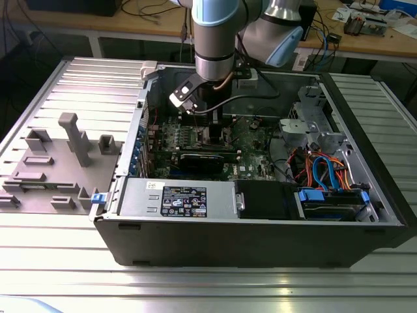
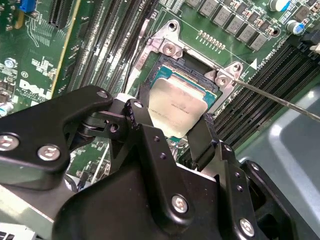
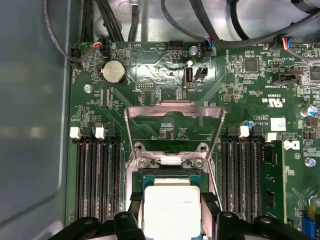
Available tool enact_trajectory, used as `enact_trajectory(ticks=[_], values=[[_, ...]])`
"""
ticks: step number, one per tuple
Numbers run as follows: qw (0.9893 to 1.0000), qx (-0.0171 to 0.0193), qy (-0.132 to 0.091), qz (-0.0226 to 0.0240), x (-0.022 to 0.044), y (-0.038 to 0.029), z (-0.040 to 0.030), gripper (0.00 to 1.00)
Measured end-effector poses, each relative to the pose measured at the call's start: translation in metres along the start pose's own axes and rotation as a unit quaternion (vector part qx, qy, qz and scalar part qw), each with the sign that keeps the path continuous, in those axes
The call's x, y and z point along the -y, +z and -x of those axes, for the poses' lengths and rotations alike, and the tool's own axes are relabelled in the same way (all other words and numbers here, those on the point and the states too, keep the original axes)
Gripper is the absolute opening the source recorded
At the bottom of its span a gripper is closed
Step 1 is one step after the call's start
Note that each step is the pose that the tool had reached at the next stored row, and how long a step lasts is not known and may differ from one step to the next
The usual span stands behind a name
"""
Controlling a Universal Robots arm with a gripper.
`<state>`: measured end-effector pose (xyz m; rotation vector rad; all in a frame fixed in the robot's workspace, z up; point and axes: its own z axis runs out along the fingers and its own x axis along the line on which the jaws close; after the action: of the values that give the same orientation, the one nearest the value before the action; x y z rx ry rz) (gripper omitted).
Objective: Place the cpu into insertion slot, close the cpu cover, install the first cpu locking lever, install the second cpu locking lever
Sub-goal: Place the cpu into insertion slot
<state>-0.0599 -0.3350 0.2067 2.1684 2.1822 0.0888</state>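
The jaws, parted just chip-wide, gripped the cpu (image 2: pixel 177 106) by opposite edges; it lay straight beneath them in the insertion slot (image 2: pixel 196 70), seemingly seated. Beyond stood the raised cpu cover (image 3: pixel 172 107). In the exterior view, a black card (image 1: pixel 208 158) lay at their six o'clock.

First wrist view's edge cuts cpu (image 3: pixel 172 207); second wrist view: pincer (image 2: pixel 172 115) hides its near edge.

Arm (image 1: pixel 215 39): silver-grey round tube sections, light blue plastic joint caps (image 1: pixel 218 12). Small black-and-white box (image 1: pixel 185 92) at the wrist, thin brownish cable (image 1: pixel 225 81) beside it. Gripper (image 2: pixel 175 120): matte black, chunky angular links, shiny round silver screws (image 2: pixel 48 151), small black pins, two narrow black fingers (image 2: pixel 145 112).
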Motion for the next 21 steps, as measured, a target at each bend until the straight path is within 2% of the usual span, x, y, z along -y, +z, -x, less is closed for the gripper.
enact_trajectory(ticks=[1, 3, 13, 21], values=[[1.0000, 0.0022, 0.000, 0.0000, 0.0001, 0.0007, -0.0007, 0.54], [1.0000, 0.0033, 0.002, 0.0000, 0.0002, 0.0029, -0.0012, 0.54], [1.0000, 0.0036, 0.004, -0.0001, 0.0010, 0.0090, -0.0012, 0.54], [1.0000, 0.0036, 0.004, 0.0000, 0.0010, 0.0092, -0.0012, 0.54]])
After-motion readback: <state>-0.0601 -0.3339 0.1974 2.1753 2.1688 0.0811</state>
